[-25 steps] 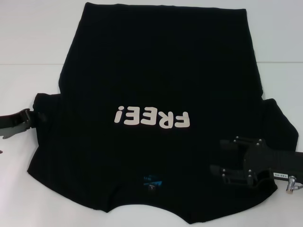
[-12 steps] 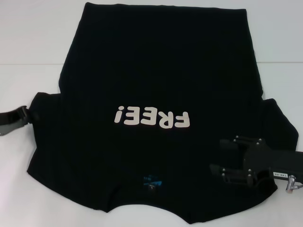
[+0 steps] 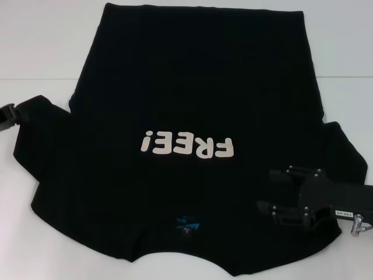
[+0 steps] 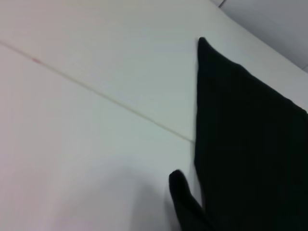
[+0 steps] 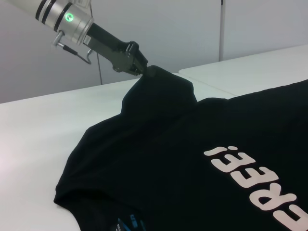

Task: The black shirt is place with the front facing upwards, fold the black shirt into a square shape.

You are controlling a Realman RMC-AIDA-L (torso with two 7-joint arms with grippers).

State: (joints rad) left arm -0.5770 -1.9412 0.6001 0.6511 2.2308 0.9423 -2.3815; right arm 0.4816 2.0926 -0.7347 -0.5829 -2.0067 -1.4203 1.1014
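Head view | shirt (image 3: 198, 105) flat mid-desk (image 3: 35, 52), print up | left pincer (image 3: 13, 112) clamped on sleeve at left edge | right pincer (image 3: 280, 192) spread wide over shirt, empty | risk: thin sleeve bite slips mid-fold.

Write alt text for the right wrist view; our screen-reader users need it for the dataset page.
The left tool pinches a sleeve of the black shirt and lifts it off the white table. The shirt otherwise lies flat, its white FREE! lettering facing up.
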